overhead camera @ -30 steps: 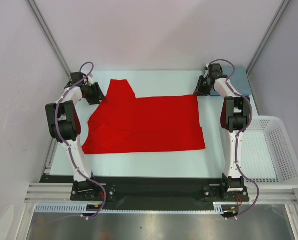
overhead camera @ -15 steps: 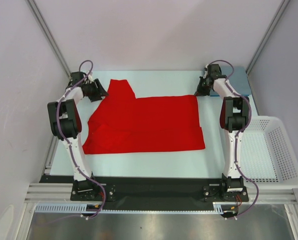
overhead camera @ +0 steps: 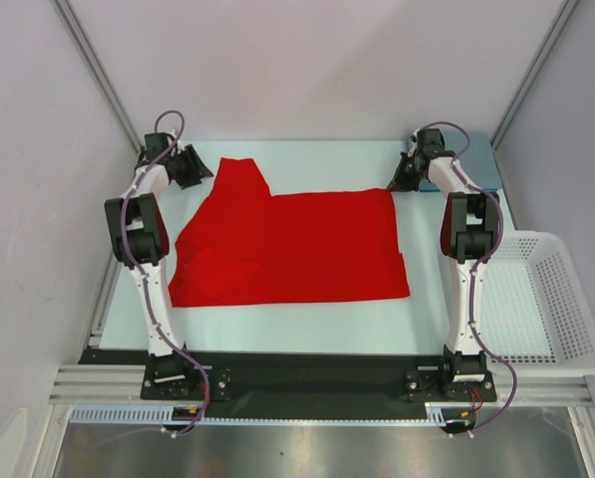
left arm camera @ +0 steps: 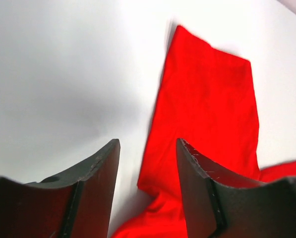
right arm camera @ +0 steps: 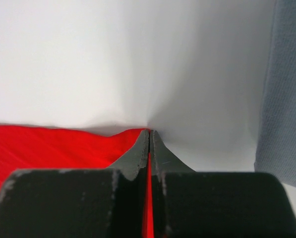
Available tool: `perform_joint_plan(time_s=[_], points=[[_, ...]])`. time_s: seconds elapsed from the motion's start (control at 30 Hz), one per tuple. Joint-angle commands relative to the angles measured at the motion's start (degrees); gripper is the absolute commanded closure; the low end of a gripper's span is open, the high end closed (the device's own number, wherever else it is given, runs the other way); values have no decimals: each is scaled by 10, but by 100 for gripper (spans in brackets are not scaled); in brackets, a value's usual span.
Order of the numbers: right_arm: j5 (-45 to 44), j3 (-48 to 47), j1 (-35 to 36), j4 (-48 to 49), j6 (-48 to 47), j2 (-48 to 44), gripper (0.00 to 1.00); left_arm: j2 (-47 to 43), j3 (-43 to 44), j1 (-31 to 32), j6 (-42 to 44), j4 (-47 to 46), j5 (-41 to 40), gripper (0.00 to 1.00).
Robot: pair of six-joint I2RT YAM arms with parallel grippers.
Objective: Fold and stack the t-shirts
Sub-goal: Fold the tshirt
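Right pincer point(right arm camera: 150, 133) is clamping the red t-shirt point(overhead camera: 297, 249) at its far right corner; left pincer point(left arm camera: 148, 144) is hovering, fingers apart, beside its sleeve edge; counter point(overhead camera: 307, 334) is showing around it.

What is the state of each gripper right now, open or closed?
Left gripper: open, holding nothing.
Right gripper: closed on a corner of the red t-shirt.

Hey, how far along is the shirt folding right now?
Done: the blue t-shirt lies folded at the table's far right corner. In hand: the red t-shirt is partly folded; the right pincer is shut on its far right corner, and the left pincer is open by the sleeve, gripping nothing. Left: finish folding the red one and stack the two.
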State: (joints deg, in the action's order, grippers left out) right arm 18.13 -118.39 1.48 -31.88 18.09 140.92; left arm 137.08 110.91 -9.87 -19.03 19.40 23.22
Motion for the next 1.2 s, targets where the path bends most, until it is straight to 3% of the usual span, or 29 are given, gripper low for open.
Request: perform_joint_plan(time_s=[0.0, 0.33, 0.57, 0.7, 0.9, 1.17], points=[[12, -2, 0, 10, 6, 5, 100, 16, 44, 4, 3, 16, -6, 45], [15, 1, 2, 14, 10, 5, 100, 36, 67, 43, 53, 51, -38, 53], [22, 0, 0, 19, 18, 1, 100, 56, 125, 85, 105, 129, -200, 52], [24, 1, 1, 24, 23, 0, 100, 69, 140, 94, 122, 160, -259, 59], [24, 12, 0, 30, 20, -9, 100, 90, 148, 120, 129, 193, -285, 61], [23, 47, -2, 45, 24, -26, 100, 105, 163, 126, 123, 191, -279, 74]])
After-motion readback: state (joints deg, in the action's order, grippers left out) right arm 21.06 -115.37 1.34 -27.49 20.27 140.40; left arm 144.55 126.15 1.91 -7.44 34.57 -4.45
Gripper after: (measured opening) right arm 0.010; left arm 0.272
